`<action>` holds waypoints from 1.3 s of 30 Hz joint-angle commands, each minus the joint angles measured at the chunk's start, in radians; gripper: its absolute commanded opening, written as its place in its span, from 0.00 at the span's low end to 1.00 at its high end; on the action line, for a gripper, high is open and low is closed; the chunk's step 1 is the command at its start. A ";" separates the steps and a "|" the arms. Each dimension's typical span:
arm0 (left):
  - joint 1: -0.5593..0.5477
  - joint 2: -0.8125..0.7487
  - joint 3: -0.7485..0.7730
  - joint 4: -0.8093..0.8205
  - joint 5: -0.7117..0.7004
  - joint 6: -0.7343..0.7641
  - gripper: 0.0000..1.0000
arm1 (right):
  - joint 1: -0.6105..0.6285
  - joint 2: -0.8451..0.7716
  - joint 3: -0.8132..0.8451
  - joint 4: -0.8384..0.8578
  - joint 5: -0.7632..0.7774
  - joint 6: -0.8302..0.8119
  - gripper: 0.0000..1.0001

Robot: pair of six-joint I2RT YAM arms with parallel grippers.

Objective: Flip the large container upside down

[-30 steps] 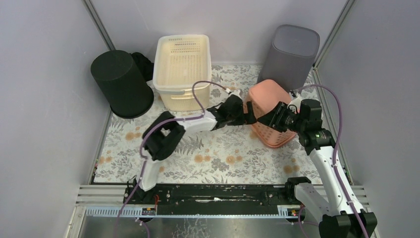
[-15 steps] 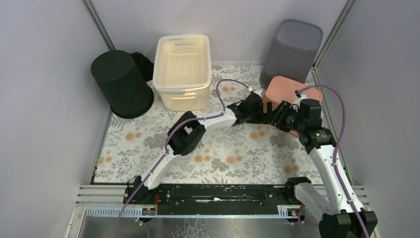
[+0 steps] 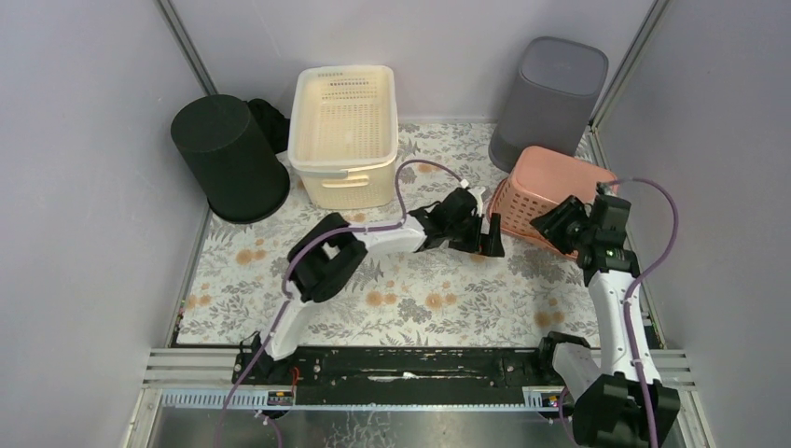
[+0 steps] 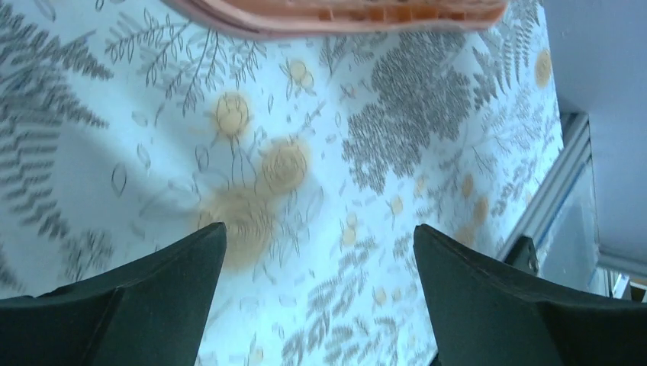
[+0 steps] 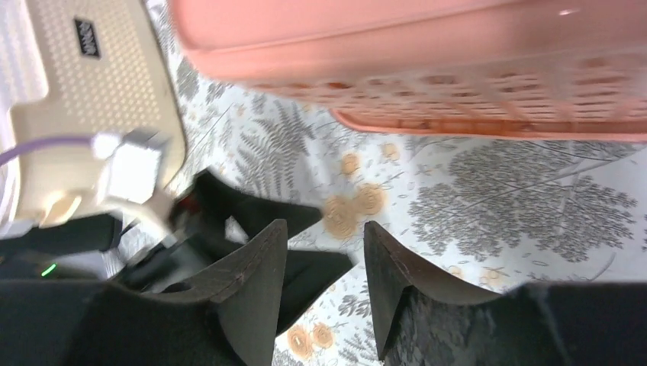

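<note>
The pink slatted basket [image 3: 550, 191] lies bottom-up at the right of the floral cloth, its rim on the cloth. Its rim shows at the top of the left wrist view [image 4: 336, 15] and its side across the top of the right wrist view [image 5: 427, 61]. My left gripper [image 3: 487, 241] is open and empty, just left of the basket's near corner; only cloth lies between its fingers [image 4: 320, 236]. My right gripper [image 3: 552, 227] is open and empty at the basket's near right edge, a little apart from it in its wrist view [image 5: 324, 229].
A cream perforated basket [image 3: 342, 131] stands upright at the back middle and shows in the right wrist view [image 5: 91, 99]. A black bin [image 3: 228, 157] stands at the back left and a grey bin [image 3: 548, 101] at the back right. Enclosure walls close in both sides.
The pink basket has moved right and settled bottom-up. Both grippers, which were at the basket, are still beside it.
</note>
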 commanded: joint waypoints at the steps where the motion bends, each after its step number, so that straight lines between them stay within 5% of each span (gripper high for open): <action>1: 0.008 -0.160 -0.079 -0.049 0.028 0.059 1.00 | -0.101 0.011 -0.074 0.115 -0.036 0.039 0.49; 7: 0.082 -0.419 -0.165 -0.255 -0.133 0.109 1.00 | -0.149 0.116 -0.116 0.215 0.041 0.055 0.48; 12: 0.230 -0.531 -0.007 -0.470 -0.293 0.215 1.00 | -0.200 0.214 -0.081 0.276 0.099 0.071 0.48; 17: 0.410 -0.456 0.269 -0.642 -0.353 0.276 1.00 | -0.228 0.290 -0.018 0.303 0.099 0.076 0.48; 22: 0.510 -0.269 0.548 -0.766 -0.388 0.355 1.00 | -0.229 0.195 0.001 0.269 -0.008 0.055 0.49; 29: 0.528 -0.128 0.628 -0.667 -0.362 0.420 1.00 | -0.229 0.015 -0.015 0.199 -0.197 0.055 0.48; 39: 0.522 -0.010 0.671 -0.549 -0.440 0.427 0.99 | -0.226 -0.009 -0.028 0.235 -0.323 0.098 0.44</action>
